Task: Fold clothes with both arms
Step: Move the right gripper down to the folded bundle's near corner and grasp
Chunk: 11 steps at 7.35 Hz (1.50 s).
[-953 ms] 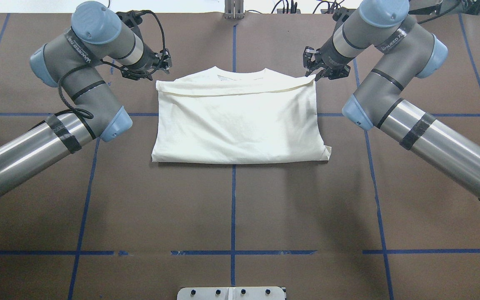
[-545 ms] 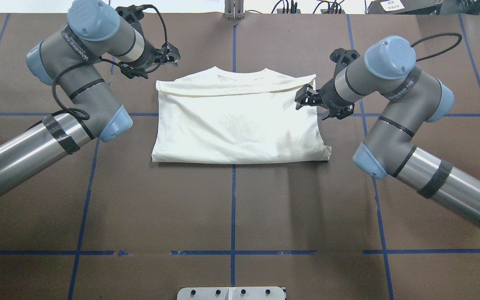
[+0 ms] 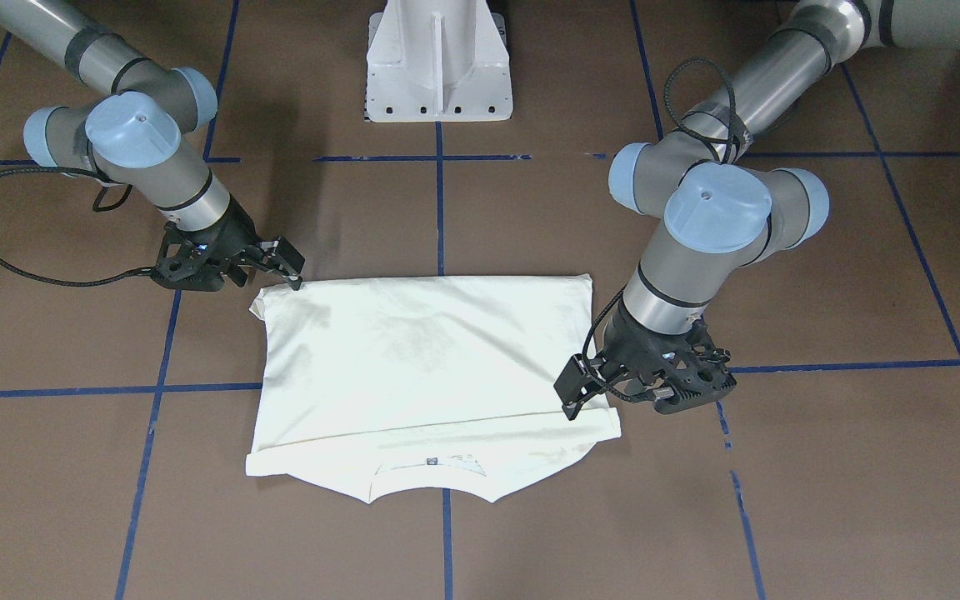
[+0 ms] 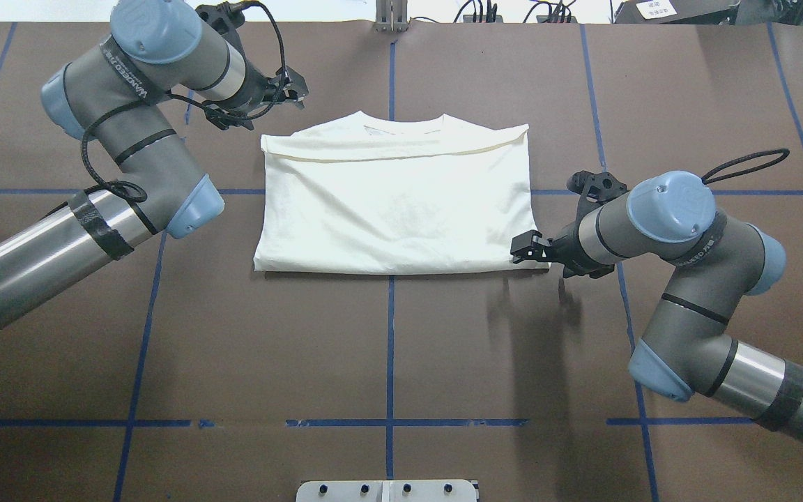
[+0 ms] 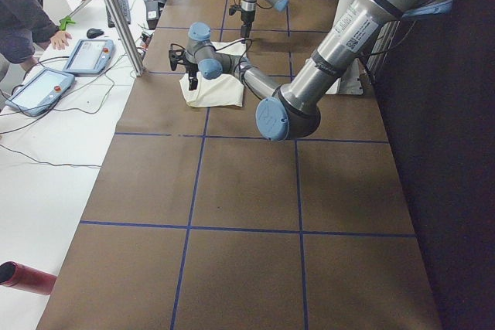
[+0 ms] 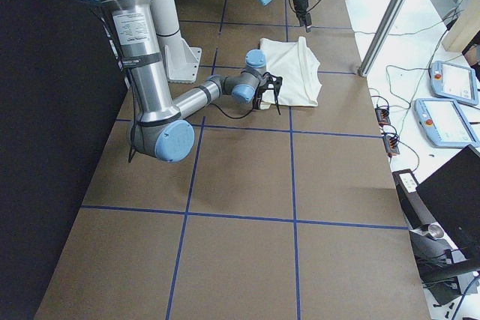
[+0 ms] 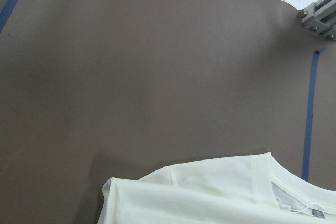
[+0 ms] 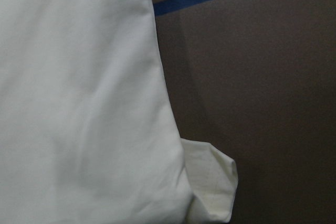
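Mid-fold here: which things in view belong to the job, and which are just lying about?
Job: shirt, left pincer, right pincer.
Lying about: white pedestal, control tablets on the side bench, red tube.

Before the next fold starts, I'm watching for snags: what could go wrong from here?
The right gripper is at a robot-side corner of the shirt, where a loose flap sticks out; it might pinch only that flap. The left gripper hangs clear of the diagonal far corner, so a lift could come uneven.
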Each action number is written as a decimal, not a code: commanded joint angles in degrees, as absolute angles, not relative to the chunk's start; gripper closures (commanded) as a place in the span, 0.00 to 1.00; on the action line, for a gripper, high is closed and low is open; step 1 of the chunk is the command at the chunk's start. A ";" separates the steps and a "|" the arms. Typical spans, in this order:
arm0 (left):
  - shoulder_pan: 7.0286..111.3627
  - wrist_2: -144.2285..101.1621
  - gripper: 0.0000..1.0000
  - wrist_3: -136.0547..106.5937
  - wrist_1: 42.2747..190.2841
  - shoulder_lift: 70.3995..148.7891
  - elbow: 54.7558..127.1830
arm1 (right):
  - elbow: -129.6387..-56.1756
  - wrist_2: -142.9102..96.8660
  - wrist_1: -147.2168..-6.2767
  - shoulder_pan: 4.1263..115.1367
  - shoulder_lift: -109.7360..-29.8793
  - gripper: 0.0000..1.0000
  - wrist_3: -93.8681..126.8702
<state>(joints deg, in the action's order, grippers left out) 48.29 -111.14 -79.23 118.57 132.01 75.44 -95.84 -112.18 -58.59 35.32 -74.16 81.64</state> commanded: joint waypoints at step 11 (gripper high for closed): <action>48.08 -111.18 0.01 -79.63 118.74 131.48 75.67 | -110.15 -117.24 -60.38 28.61 -85.02 1.00 81.65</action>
<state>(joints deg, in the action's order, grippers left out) 48.07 -111.25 -79.63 118.77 131.49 75.61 -103.53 -116.63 -60.36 32.92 -79.05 81.42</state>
